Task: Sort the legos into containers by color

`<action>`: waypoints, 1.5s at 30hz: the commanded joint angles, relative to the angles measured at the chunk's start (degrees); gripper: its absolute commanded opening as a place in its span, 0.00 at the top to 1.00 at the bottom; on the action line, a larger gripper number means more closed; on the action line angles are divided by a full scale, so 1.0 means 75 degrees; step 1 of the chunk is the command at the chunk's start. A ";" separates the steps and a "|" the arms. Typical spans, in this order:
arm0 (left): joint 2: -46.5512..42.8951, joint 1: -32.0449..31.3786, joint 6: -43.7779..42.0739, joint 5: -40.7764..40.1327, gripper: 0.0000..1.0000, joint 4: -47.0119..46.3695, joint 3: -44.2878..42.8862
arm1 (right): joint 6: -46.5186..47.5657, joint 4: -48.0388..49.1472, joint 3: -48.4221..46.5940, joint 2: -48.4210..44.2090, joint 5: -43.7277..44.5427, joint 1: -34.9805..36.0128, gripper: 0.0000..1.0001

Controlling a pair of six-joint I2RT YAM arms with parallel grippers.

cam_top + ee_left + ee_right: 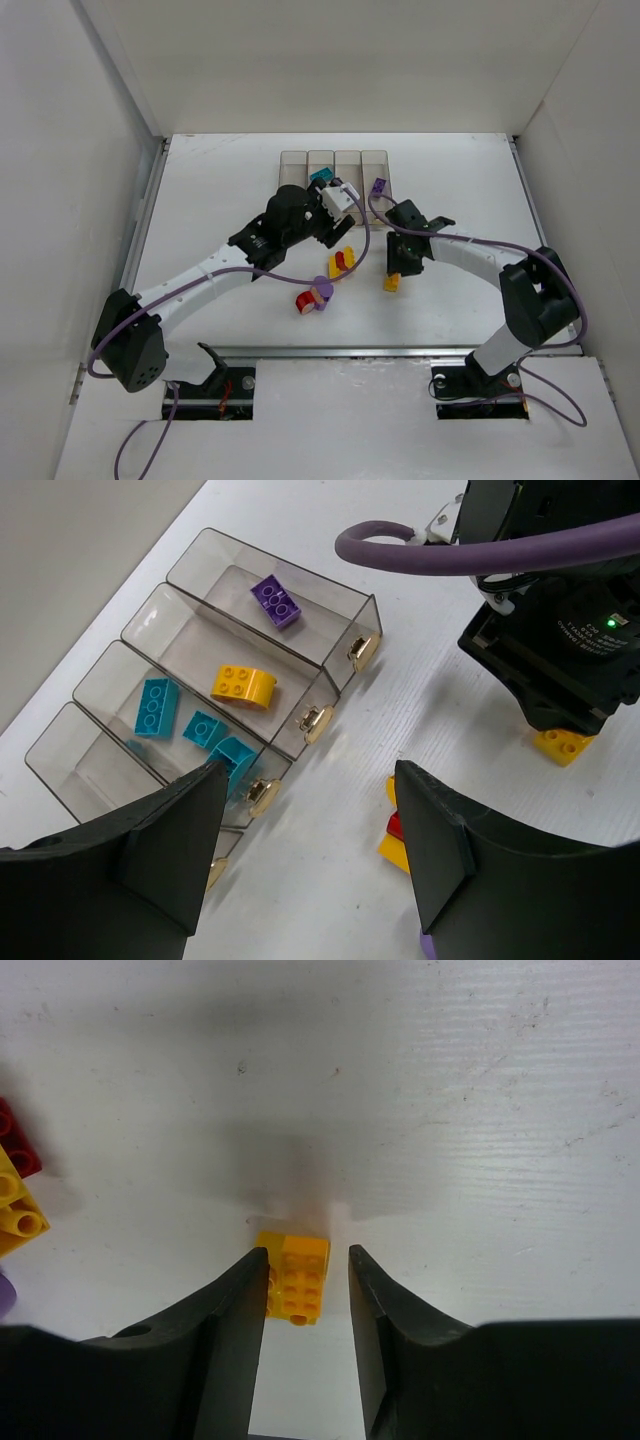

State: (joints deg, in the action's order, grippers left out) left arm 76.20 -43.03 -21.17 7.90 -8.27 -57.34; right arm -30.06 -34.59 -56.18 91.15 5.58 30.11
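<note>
Four joined clear bins (334,160) stand at the back centre. In the left wrist view (300,572) the far bin holds a purple brick (277,600), the one beside it a yellow brick (243,685), the one after that three teal bricks (157,706), and the nearest looks empty. My left gripper (308,780) is open and empty over the table in front of the bins (342,232). My right gripper (307,1255) is open, low over the table, straddling a loose yellow brick (295,1277); its left finger touches the brick, the right stands apart (393,270).
A yellow-and-red clump (342,262) lies between the two grippers; it shows partly behind my left gripper's right finger (393,825). A red-and-purple clump (313,297) lies nearer the front. White walls close in the table on three sides.
</note>
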 commanded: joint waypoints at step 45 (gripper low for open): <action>0.0608 -0.0545 -0.3905 0.3715 0.10 0.2180 -0.1729 | 0.0329 0.0803 -0.2013 -0.2380 -0.3276 -0.0874 1.00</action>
State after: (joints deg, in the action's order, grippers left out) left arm 79.90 -47.13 -48.64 32.88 4.32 -67.16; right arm -27.90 -29.91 -68.77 74.72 -18.13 23.33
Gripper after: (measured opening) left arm 0.922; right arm 0.238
